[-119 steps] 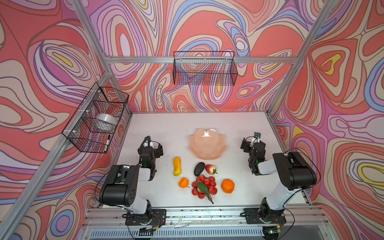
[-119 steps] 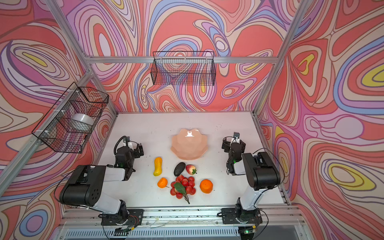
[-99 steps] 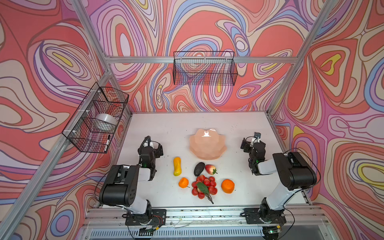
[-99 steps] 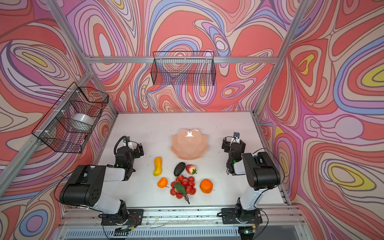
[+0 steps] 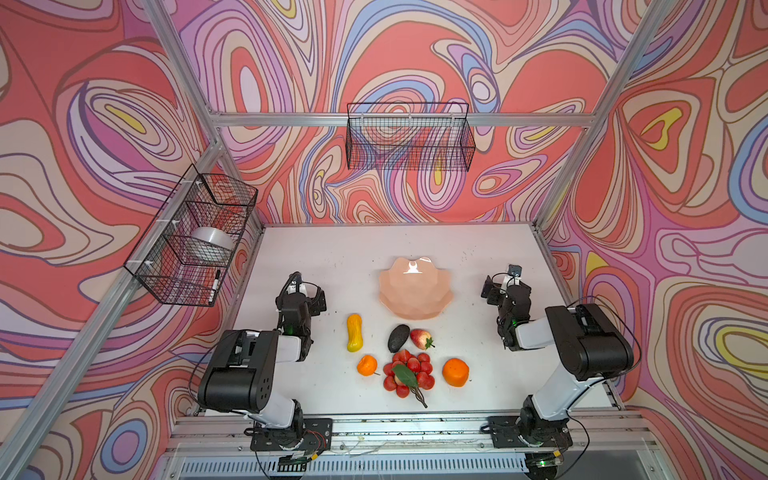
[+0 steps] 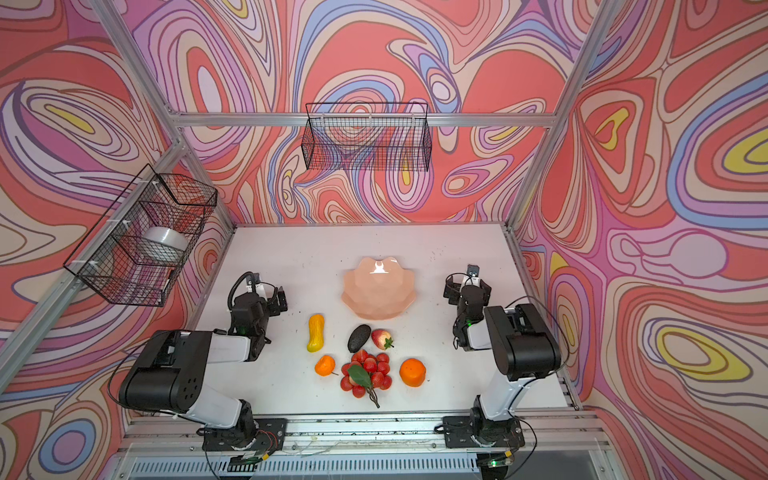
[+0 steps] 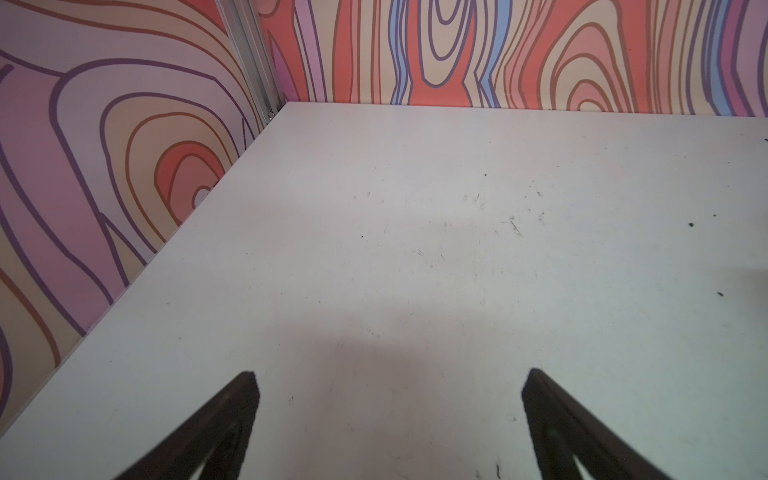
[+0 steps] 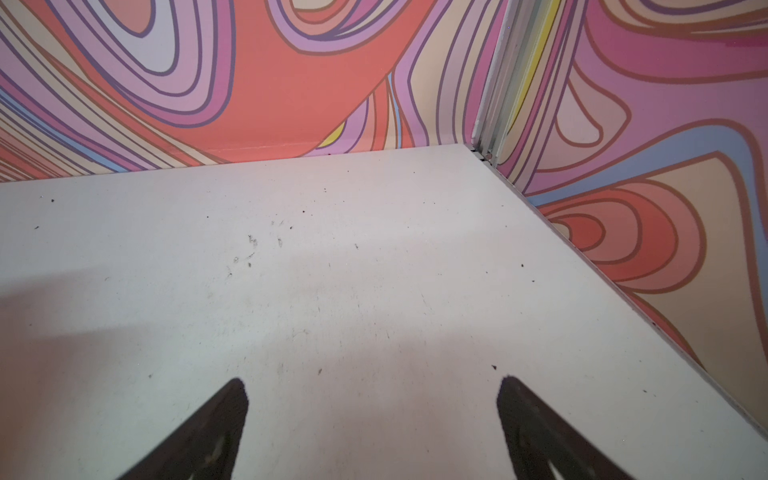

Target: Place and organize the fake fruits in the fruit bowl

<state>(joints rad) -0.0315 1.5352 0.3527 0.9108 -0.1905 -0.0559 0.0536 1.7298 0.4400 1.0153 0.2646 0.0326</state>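
On the table [image 5: 374,249] the fruit bowl [image 5: 415,299] sits near the middle, with nothing in it, and all the fruit lies in front of it, towards the arms' bases. Nearest the bowl are the avocado [image 5: 398,338] and the strawberry [image 5: 420,337], side by side, the strawberry on the right. The gourd-shaped fruit [image 5: 354,338] lies lengthwise to the avocado's left, apart from it. In front of those comes a row: tangerine [image 5: 367,365] left, berry cluster [image 5: 409,374] in the middle, orange [image 5: 455,372] right. The left gripper [image 5: 303,293] and right gripper [image 5: 506,286] flank the bowl, well apart from it. One wire basket [image 5: 409,137] hangs on the back wall, another basket [image 5: 191,237] on the left wall.
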